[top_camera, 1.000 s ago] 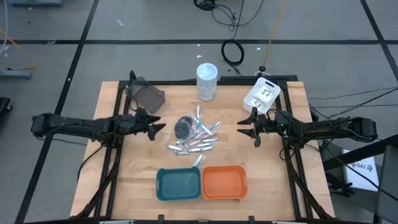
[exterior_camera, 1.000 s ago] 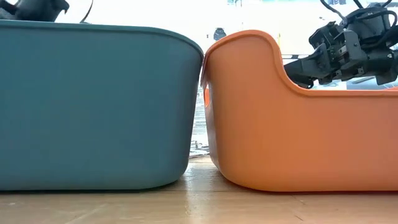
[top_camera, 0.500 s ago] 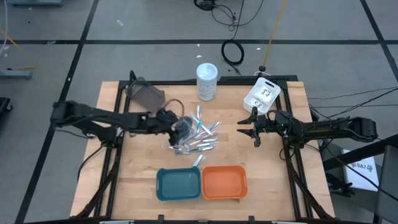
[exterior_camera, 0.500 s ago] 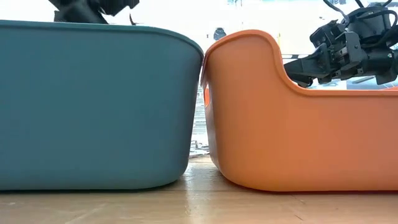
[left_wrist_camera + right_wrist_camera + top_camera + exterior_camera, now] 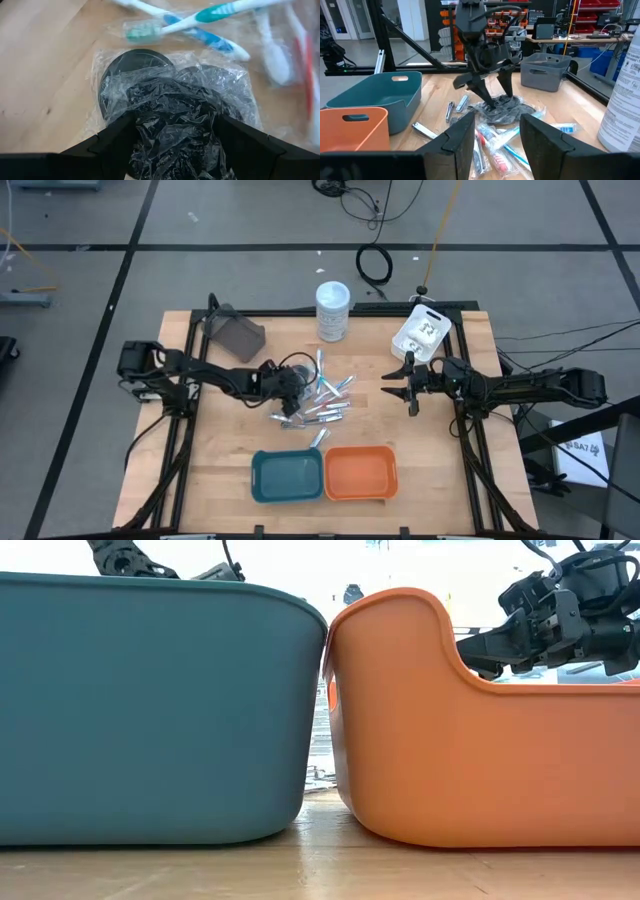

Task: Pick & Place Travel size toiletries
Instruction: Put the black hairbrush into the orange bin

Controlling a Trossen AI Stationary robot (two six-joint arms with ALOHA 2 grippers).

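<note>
Left gripper [image 5: 291,383] newly astride dark bundle [image 5: 170,100]

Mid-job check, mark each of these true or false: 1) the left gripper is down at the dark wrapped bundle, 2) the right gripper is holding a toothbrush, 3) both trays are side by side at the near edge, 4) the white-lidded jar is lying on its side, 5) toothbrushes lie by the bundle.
1) True. The left gripper has its open fingers straddling the dark wrapped bundle.
2) False. The right gripper hangs open and holds nothing, apart from the pile.
3) True. The teal tray and orange tray sit touching, side by side.
4) False. The white-lidded jar stands upright at the far side of the table.
5) True. Wrapped toothbrushes lie just beyond the bundle.
</note>
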